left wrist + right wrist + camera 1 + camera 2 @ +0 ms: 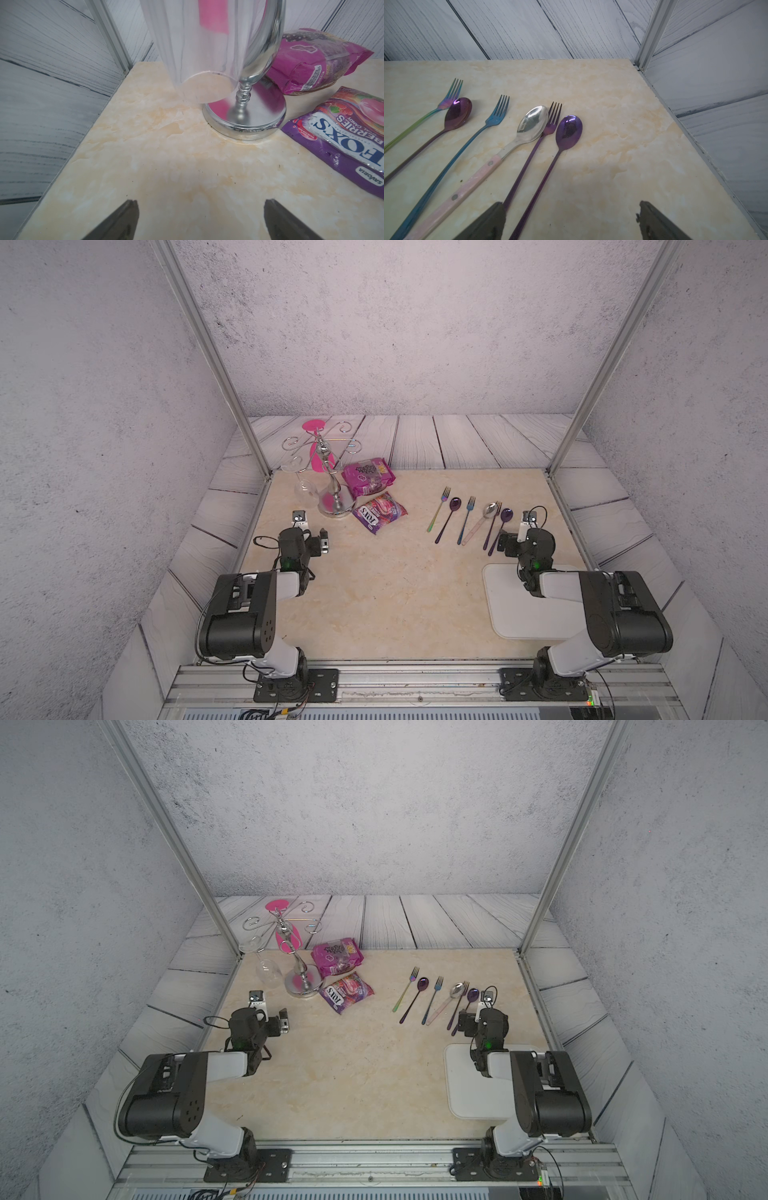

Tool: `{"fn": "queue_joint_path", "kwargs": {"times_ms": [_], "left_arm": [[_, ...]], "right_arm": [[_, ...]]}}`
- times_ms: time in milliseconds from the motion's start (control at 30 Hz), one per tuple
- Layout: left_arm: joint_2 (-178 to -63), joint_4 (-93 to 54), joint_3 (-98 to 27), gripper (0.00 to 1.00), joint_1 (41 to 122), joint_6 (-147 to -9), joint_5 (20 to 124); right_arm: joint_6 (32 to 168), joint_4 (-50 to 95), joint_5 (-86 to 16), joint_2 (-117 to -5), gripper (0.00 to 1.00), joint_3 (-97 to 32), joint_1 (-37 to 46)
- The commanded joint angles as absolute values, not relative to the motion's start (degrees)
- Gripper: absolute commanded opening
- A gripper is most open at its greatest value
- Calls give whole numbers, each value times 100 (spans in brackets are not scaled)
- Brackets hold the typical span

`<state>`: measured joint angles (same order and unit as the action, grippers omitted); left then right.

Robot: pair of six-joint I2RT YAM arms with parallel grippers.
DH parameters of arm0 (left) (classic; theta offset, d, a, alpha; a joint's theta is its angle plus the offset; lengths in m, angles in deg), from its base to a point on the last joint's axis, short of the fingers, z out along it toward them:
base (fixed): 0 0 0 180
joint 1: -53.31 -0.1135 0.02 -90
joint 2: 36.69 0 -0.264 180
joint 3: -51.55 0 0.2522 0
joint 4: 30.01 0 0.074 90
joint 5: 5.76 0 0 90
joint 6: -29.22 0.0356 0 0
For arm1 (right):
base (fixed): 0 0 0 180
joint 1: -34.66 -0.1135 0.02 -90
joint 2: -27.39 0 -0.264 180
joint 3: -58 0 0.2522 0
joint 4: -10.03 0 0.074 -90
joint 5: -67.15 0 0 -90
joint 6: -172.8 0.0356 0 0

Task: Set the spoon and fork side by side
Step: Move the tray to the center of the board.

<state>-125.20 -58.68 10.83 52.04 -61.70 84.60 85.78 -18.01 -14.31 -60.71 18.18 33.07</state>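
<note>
Both arms sit folded low, upper links leaning back and forearms reaching forward over the table [395, 605]. The right gripper [569, 204] tilts downward, fingers spread wide and holding nothing. The handles of the purple fork [530, 160] and purple spoon [569, 133] run beneath it, close to one finger, and the pair lies side by side at the right end of the cutlery row. The left gripper [200, 201] — also wide, empty — faces the chrome rack [245, 122].

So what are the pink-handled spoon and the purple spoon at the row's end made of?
Pink-handled spoon: polished metal bowl, mirror-bright reflections; handle looks like pale pink plastic or resin, with two rivets. Purple spoon: probably metal with a glossy purple coating, given sharp highlights.
</note>
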Motion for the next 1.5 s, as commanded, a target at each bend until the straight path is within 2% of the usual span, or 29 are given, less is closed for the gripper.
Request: {"fn": "queue_joint_path", "kwargs": {"times_ms": [0, 33, 100, 200, 333, 533, 567, 633, 733, 1067, 1267, 1400, 1467], "left_arm": [[-12401, -6046, 1063, 99, 5199, -6272, 8542], [-12204, -5695, 926, 100, 5201, -6361, 8788], [-11648, -3841, 223, 100, 5196, -6788, 9531], [-11311, -1475, -1081, 100, 5170, -8099, 10605], [-11228, 487, -2272, 100, 5101, -9272, 10277], [-10800, 1304, -2547, 99, 5026, -9335, 7912], [-10741, 1403, -2543, 99, 5024, -9258, 7369], [-10613, 1554, -2461, 99, 5035, -9292, 6593], [-10404, 1784, -2259, 99, 5046, -9232, 5590], [-9177, 2678, -1043, 99, 5136, -8724, 5348], [-9127, 2687, -995, 99, 5135, -8612, 5381], [-9155, 2648, -1020, 100, 5143, -8626, 5290], [-9144, 2654, -1012, 99, 5138, -8595, 5298]], "right_arm": [[8616, -1782, -1468, -6022, 99, 1805, 3297], [8632, -1847, -1383, -6037, 99, 1784, 3297], [8736, -1764, -1022, -5807, 99, 1778, 3296], [9134, -5, -559, -5072, 99, 1281, 3291], [9991, 2619, -411, -4377, 99, 285, 3290], [11192, 5240, -1396, -3810, 88, -326, 3148], [11293, 5624, -1475, -3794, 89, -337, 3054], [11254, 6168, -1537, -3819, 99, -305, 2733], [11121, 6524, -1664, -3891, 99, -122, 2167], [11538, 6541, -1897, -3912, 96, 547, 1411], [11418, 6717, -1742, -4866, 96, 261, 700], [11436, 6472, -1853, -5210, 92, 262, 487], [11477, 6301, -1841, -5153, 84, 365, 476]]}}
